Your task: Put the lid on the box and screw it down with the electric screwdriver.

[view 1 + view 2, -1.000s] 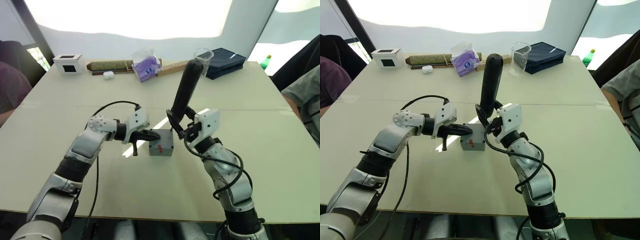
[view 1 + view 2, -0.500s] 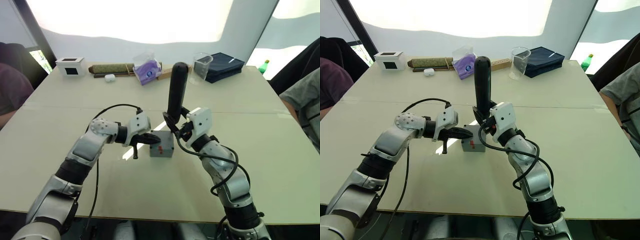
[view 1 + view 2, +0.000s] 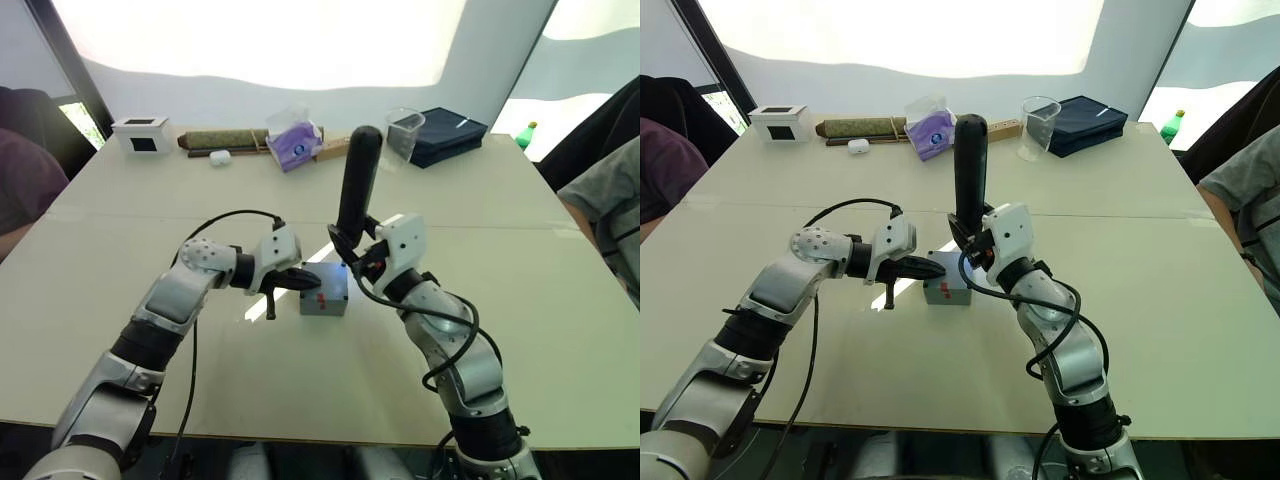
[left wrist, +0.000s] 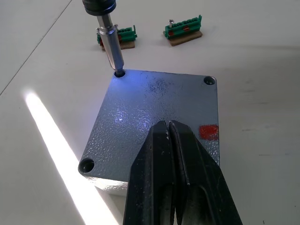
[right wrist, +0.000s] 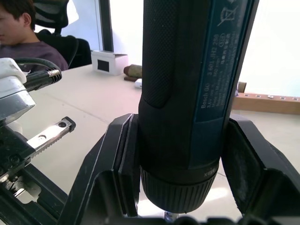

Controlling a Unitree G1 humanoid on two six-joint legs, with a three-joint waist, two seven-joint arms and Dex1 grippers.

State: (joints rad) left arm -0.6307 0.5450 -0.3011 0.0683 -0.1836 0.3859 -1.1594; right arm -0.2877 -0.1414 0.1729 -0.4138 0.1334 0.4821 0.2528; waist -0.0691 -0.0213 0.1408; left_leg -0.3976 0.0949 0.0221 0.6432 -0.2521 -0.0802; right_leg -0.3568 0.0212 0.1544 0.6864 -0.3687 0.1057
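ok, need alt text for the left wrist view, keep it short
The screwdriver's metal bit sits in a corner screw hole of the grey lid, with bluish light on the lid around it. The left gripper, fingers shut, lies over the lid's near edge beside a red mark. Two small green parts lie on the white table beyond.

Backlight: bright windows beyond the electric screwdriver [image 3: 970, 165], overexposed.
Tip light: bluish glow on the lid [image 4: 154, 117] beside the bit.
Sun stripe: crosses the table [image 4: 42, 136].
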